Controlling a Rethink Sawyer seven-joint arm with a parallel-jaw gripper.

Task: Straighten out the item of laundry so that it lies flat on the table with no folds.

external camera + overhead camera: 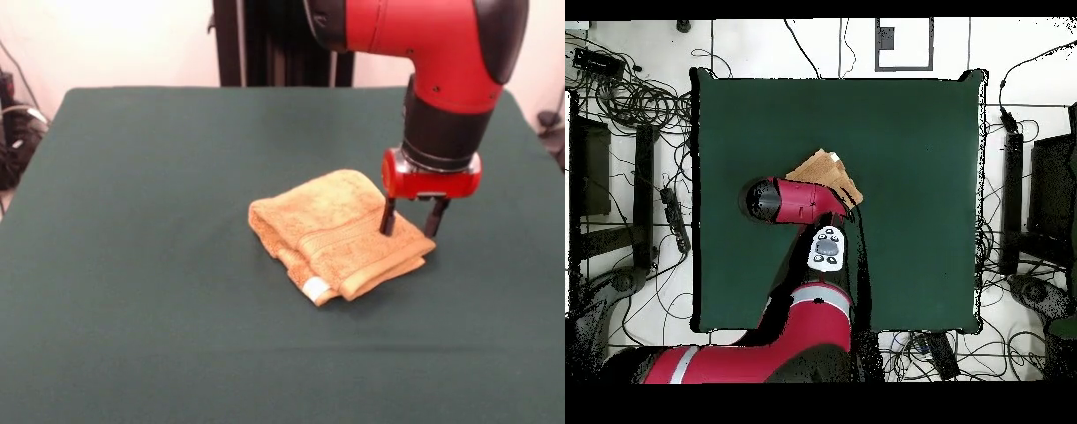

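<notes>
The orange-tan towel [340, 231] lies folded in several layers near the middle of the green table [141, 265], with a woven band stripe on top and a small white tag [314, 288] at its near corner. My gripper [412, 226] hangs open over the towel's right corner; one finger [387, 217] stands on the towel and the other sits just past its edge. In the overhead view the towel [827, 168] shows partly from under the red arm [797, 201], which hides the gripper.
Bare green cloth [915, 200] surrounds the towel on all sides. Cables and stands [635, 110] lie on the floor around the table. The black pedestal [282, 44] stands at the far edge.
</notes>
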